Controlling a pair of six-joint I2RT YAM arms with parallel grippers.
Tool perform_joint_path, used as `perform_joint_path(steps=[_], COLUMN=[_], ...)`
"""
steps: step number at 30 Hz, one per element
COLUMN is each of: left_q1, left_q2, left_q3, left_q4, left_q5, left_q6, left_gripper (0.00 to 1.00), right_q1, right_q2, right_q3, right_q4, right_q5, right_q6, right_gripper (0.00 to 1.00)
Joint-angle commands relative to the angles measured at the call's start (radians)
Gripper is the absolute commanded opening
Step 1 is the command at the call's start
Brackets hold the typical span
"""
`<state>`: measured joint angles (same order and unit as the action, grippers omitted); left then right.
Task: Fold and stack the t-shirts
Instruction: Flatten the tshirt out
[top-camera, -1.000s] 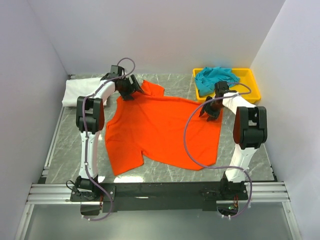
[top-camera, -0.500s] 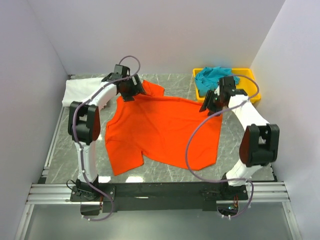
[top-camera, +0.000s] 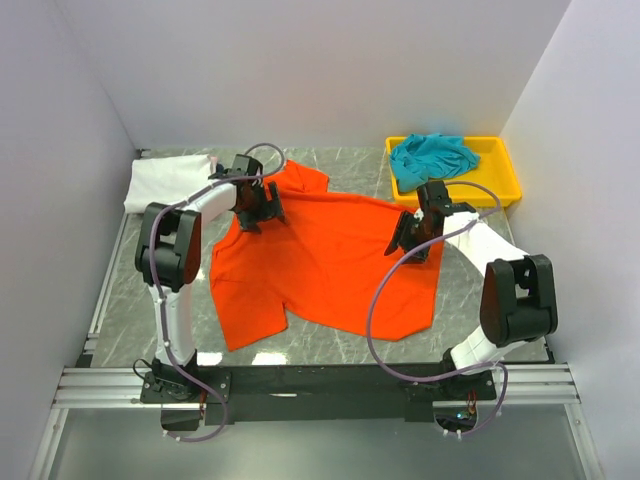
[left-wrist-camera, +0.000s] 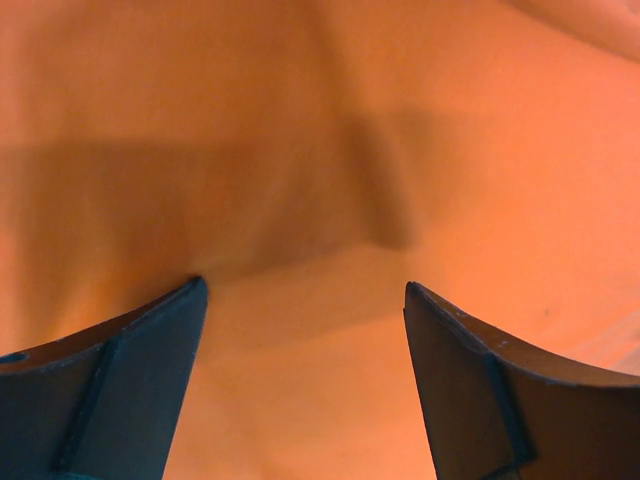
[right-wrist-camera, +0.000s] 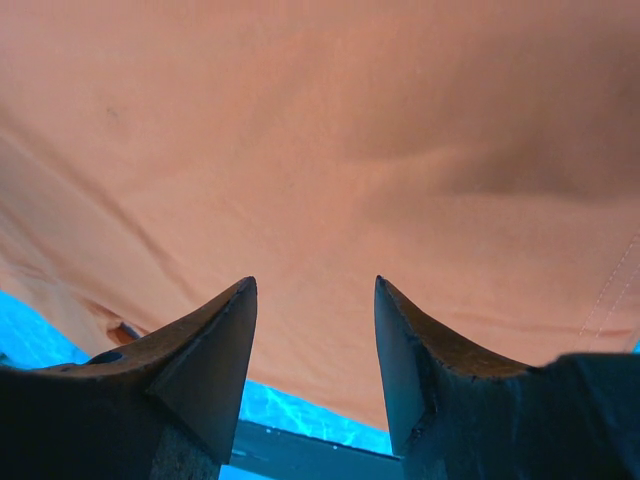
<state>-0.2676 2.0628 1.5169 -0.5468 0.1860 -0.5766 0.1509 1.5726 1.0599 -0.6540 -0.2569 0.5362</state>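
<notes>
- Both claws are now further in over the orange shirt (top-camera: 320, 260) than a second ago. Your left claw (top-camera: 252, 210) is off the far edge and above the upper chest. Your right claw (top-camera: 406, 238) has lifted and hovers inside the right side.
- Left claw (left-wrist-camera: 302, 288): released, jaws wide, only flat orange cloth beyond the tips and nothing between them.
- Right claw (right-wrist-camera: 315, 282): released too, jaws partly apart, with no cloth pinched between them.
- Orange shirt: its outline matches the earlier views. It lies spread and unfolded mid-desk (top-camera: 130, 290).
- Teal shirt (top-camera: 432, 155) sits bunched in the yellow tray (top-camera: 505, 168). White shirt (top-camera: 165, 180) lies at the far-left corner.
- Reading for you: this looks like a move to new grip points, not a fold. No crease exists yet, so the task is early, with one shirt laid out and one still in the tray.
- Watch that each claw takes a single layer at an edge, since both now hover over open cloth rather than a hem.
</notes>
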Motion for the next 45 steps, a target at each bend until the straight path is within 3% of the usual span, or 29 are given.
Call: perform_joint_path(steps=[1, 14, 27, 35, 45], left_q1=[-0.004, -0.001, 0.010, 0.010, 0.010], left_q2=[0.068, 0.261, 0.412, 0.238, -0.051], left_q3=[0.058, 0.282, 0.578, 0.499, 0.240], left_q4=[0.007, -0.071, -0.096, -0.018, -0.022], left_q5=[-0.019, -0.016, -0.003, 0.047, 0.027], left_q6=[0.044, 0.087, 0.120, 0.073, 0.115], left_gripper=[0.86, 0.86, 0.86, 0.87, 0.87], right_q1=[0.003, -0.005, -0.017, -0.001, 0.067], right_q2=[-0.003, 0.202, 0.382, 0.175, -0.207], right_q3=[-0.011, 0.046, 0.313, 0.332, -0.154], right_q4=[0.039, 0.062, -0.015, -0.150, -0.148], right_q5=[0.047, 0.096, 0.122, 0.125, 0.079], right_q6=[0.010, -0.045, -0.076, -0.114, 0.034], right_gripper=[0.57, 0.57, 0.57, 0.58, 0.58])
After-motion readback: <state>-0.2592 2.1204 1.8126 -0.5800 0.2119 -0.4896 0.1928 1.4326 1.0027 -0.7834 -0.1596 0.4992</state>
